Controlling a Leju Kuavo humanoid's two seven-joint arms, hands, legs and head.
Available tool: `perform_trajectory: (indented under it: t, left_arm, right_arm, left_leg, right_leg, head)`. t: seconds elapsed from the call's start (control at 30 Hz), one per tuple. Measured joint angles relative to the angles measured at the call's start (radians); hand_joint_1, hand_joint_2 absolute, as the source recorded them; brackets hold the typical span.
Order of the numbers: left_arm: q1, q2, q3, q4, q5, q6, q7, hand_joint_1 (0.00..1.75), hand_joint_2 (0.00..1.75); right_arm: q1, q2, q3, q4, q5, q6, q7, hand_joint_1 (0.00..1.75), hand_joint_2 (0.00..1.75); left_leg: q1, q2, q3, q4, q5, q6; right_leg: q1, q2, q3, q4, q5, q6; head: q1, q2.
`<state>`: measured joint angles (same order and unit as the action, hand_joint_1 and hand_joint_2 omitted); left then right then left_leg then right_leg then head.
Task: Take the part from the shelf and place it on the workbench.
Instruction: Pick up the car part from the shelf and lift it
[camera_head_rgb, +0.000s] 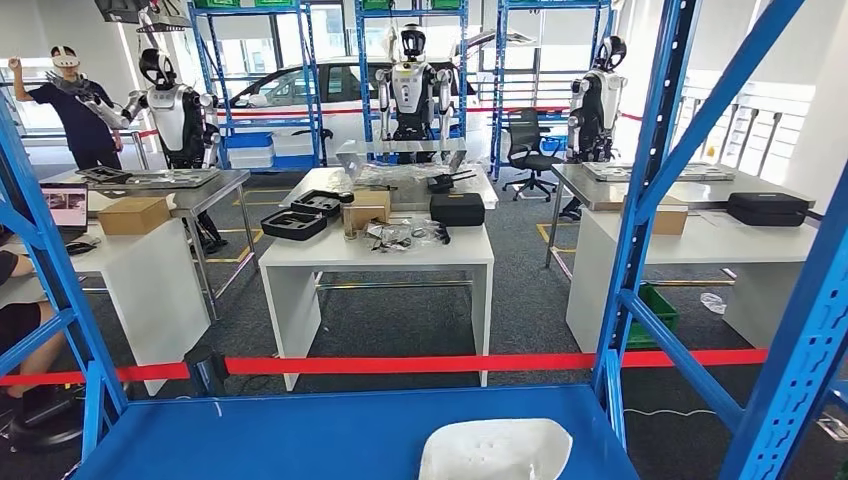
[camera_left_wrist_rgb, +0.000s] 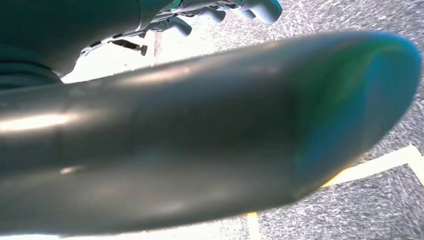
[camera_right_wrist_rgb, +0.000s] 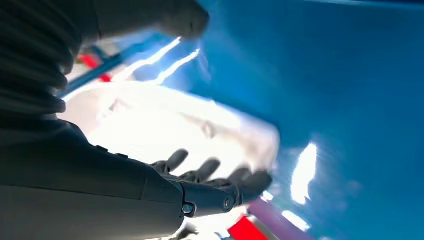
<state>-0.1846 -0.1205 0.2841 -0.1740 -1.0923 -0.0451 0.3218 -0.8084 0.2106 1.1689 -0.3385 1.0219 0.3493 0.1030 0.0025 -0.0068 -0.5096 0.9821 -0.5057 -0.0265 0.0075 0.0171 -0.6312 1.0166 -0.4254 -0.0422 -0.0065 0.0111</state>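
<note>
One white part (camera_head_rgb: 495, 449) on the blue shelf (camera_head_rgb: 300, 435). Beyond the shelf: three humanoid robots (camera_head_rgb: 412, 85), one white car (camera_head_rgb: 330, 85), three cardboard boxes (camera_head_rgb: 134, 214), three black cases (camera_head_rgb: 457, 208). One person in a headset (camera_head_rgb: 75, 105) far left of the shelf, one office chair (camera_head_rgb: 528, 140).

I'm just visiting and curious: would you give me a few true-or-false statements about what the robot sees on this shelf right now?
1. A white part lies on the blue shelf. True.
2. The part is already on a workbench. False: it sits on the shelf.
3. A red tape stretches beyond the shelf. True.
4. The right hand carries the part in the air. False: its fingers are spread beside the part, which lies on the shelf.
5. The shelf frame is yellow. False: it is blue.
</note>
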Motion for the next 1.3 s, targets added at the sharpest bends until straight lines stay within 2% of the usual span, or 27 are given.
perform_trajectory:
  t: [0.27,0.73,1.3]
  left_arm:
    - [0.006,0.0,0.0,0.001,-0.018,-0.002,0.001,0.0,0.0]
    - [0.005,-0.005,0.0,0.001,-0.018,-0.009,-0.005,0.0,0.0]
    - [0.005,-0.005,0.0,0.001,-0.018,-0.015,-0.003,0.0,0.0]
  right_arm:
    - [0.007,-0.021,0.025,0.024,-0.009,0.02,0.042,1.75,1.75]
    - [0.022,-0.024,0.034,0.032,-0.02,0.031,0.04,1.75,1.75]
    - [0.023,-0.024,0.034,0.034,-0.024,0.023,0.04,1.75,1.75]
  left_leg:
    - [0.0,0.0,0.005,0.0,-0.002,0.001]
    - [0.0,0.0,0.017,0.0,-0.007,0.002]
    - [0.0,0.0,0.013,0.0,-0.009,0.004]
  right_leg:
    - [0.0,0.0,0.006,-0.001,-0.002,0.003]
    - [0.0,0.0,0.017,-0.001,-0.007,0.005]
    - [0.0,0.0,0.021,-0.002,-0.009,0.006]
  head:
    - [0.0,0.0]
    - [0.0,0.0]
    - [0.0,0.0]
